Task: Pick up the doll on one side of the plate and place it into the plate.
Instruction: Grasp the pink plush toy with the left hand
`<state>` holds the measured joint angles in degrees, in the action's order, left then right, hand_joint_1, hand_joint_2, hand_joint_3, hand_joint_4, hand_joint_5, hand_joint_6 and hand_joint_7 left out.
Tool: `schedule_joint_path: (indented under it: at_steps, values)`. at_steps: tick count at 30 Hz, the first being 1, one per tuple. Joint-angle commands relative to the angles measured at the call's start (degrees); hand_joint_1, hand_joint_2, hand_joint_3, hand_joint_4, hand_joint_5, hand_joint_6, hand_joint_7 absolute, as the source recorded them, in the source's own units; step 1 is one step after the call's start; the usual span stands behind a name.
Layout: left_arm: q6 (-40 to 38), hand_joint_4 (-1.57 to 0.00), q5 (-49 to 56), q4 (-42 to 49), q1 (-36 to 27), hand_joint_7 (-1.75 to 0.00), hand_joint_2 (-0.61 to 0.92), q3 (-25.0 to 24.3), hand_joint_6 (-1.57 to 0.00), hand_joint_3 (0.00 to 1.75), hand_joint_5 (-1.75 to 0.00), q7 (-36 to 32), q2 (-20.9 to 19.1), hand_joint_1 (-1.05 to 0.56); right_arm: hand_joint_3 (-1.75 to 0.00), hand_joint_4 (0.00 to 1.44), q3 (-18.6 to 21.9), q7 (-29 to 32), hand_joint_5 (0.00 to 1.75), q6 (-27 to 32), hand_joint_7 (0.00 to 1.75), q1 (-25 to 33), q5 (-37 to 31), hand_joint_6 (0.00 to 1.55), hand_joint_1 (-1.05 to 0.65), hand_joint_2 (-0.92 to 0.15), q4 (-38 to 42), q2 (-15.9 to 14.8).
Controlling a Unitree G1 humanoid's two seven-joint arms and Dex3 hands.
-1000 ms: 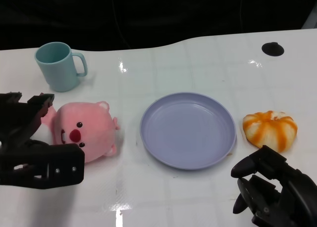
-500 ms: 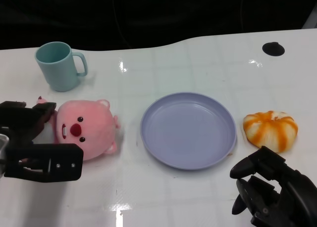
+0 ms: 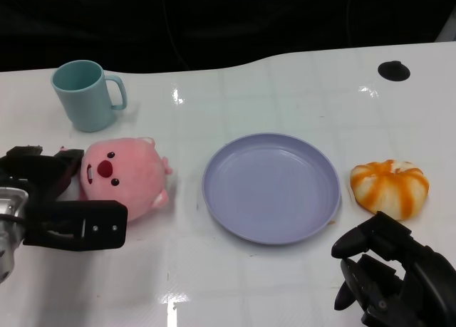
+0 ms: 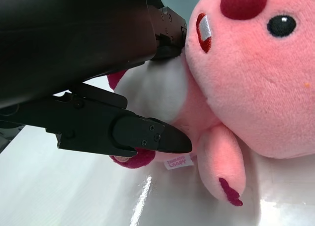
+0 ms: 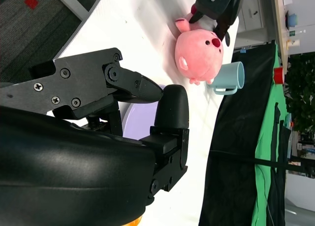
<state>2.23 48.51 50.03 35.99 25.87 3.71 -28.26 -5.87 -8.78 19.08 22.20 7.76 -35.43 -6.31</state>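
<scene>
- White tabletop (image 3: 285,284) is carrying everything, with dark background behind.
- Pink doll (image 3: 122,179) is lying left of the purple plate (image 3: 271,187), not yet in it; lifting and placing are remaining.
- Left hand (image 3: 50,202) is keeping its fingers (image 4: 147,137) open around the doll's body, touching it.
- Right hand (image 3: 392,277) is idling, fingers curled, holding nothing.

- The left hand (image 3: 53,199) sits low at the left of the head view, with a bit of silver forearm at the frame edge.
- Its black fingers (image 4: 147,137) are open around a pink doll (image 3: 121,181), one finger set above the doll's body and another below it.
- The right hand (image 3: 388,281) rests low at the right, its fingers curled inward and holding nothing.
</scene>
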Motion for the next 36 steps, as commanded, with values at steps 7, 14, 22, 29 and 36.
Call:
schedule_joint_path:
  at_steps: [7, 14, 22, 29, 36]
  values:
    - [1.6, -0.16, -1.15, 9.57, 2.41, -0.02, 0.88, 3.11, -0.19, 0.0, -0.09, -4.34, 2.24, -0.51, -0.6, 0.5, 0.61, 0.17, 1.74, 0.01, 1.65, 0.61, 0.18, 0.38, -0.3, -0.92, -1.49, -0.31]
    - [2.92, -0.46, -2.7, 15.8, 4.14, -0.03, 0.88, 3.86, -0.35, 0.0, -0.11, -8.43, 3.87, -0.36, -0.59, 0.49, 0.53, -0.16, 1.74, 0.01, 1.66, 0.48, 0.68, 0.37, -0.3, -0.92, -1.27, -0.37]
    - [7.02, -0.81, -2.41, 19.57, 6.17, -0.01, 0.92, 5.54, -1.1, 0.05, -1.02, -12.7, 4.31, -0.21, -0.59, 0.5, 0.6, -0.01, 1.73, 0.32, 1.66, 0.83, 0.74, 0.37, -0.3, -0.92, -1.47, -0.27]
    - [7.75, -0.7, -1.43, 21.22, 6.34, -0.01, 0.92, 7.8, -1.13, 0.1, -1.58, -15.76, 4.27, -0.29, -0.59, 0.51, 0.41, 0.11, 1.73, 0.04, 1.66, 1.05, 0.95, 0.38, -0.31, -0.92, -1.21, 0.21]
    - [10.55, -0.71, -2.99, 21.03, 5.42, -1.22, 0.92, 6.88, -0.77, 0.12, -1.73, -20.94, 2.42, -0.24, -0.59, 0.5, 0.46, 0.27, 1.72, 0.6, 1.64, 1.21, 1.03, 0.37, -0.31, -0.92, -1.9, 0.25]
